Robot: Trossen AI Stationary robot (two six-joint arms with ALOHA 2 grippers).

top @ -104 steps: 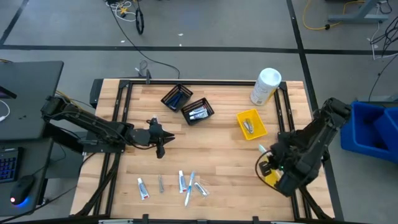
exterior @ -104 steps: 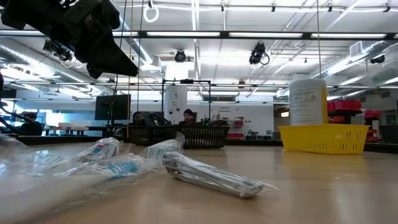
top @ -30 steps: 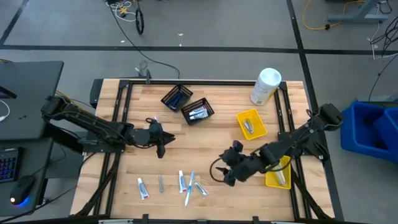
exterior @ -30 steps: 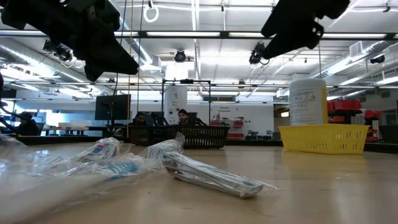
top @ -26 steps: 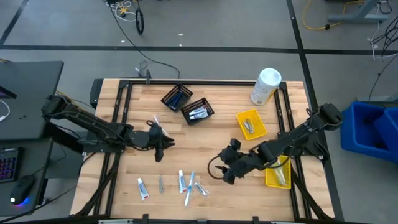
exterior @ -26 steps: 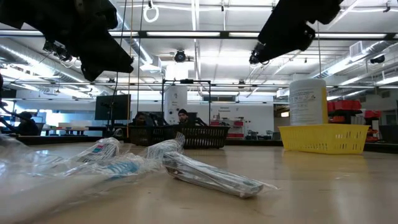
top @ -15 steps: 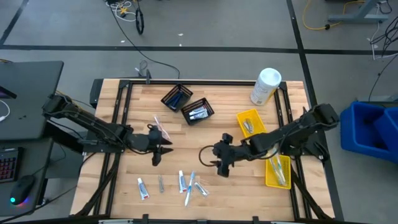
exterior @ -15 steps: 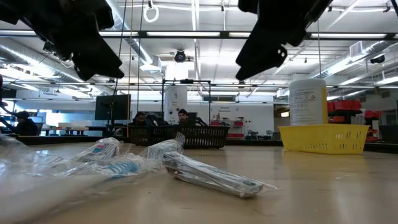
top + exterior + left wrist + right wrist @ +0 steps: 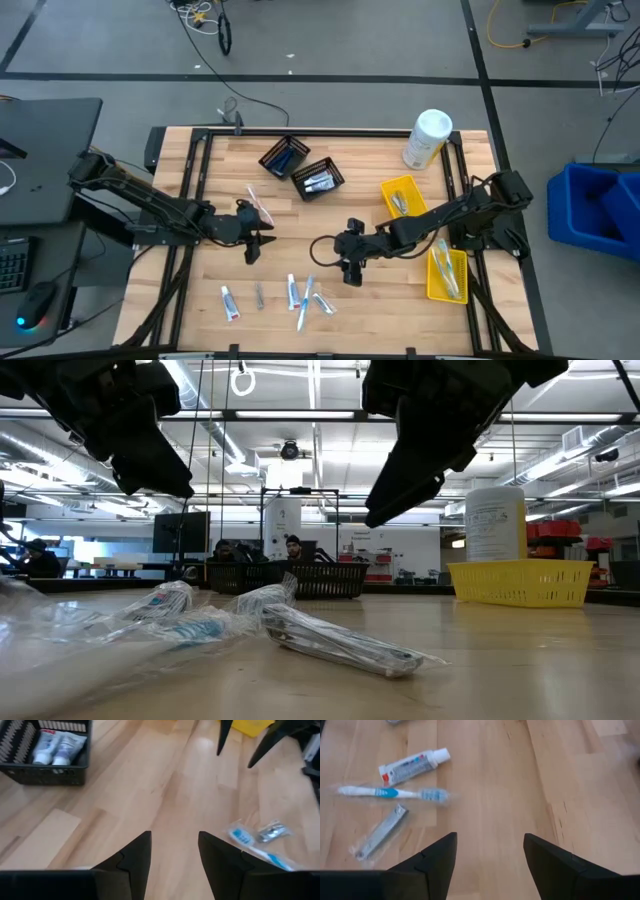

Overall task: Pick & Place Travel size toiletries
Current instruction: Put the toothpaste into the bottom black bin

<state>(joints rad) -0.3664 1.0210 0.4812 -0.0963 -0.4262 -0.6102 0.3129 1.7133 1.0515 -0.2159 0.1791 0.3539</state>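
My right gripper (image 9: pixel 349 274) hangs over mid-table with fingers spread and nothing between them, near the loose toiletries at the front edge. In my right wrist view, a toothpaste tube (image 9: pixel 413 764), a wrapped toothbrush (image 9: pixel 390 793) and a small silver piece (image 9: pixel 381 831) lie apart on the wood ahead of my fingers. My left gripper (image 9: pixel 252 247) hovers left of centre, fingers also spread, empty. 2 tubes (image 9: pixel 54 748) sit in a black basket (image 9: pixel 318 180). A pink item (image 9: pixel 259 203) lies just beside my left gripper. Yellow bin (image 9: pixel 404 199) stands right of centre.
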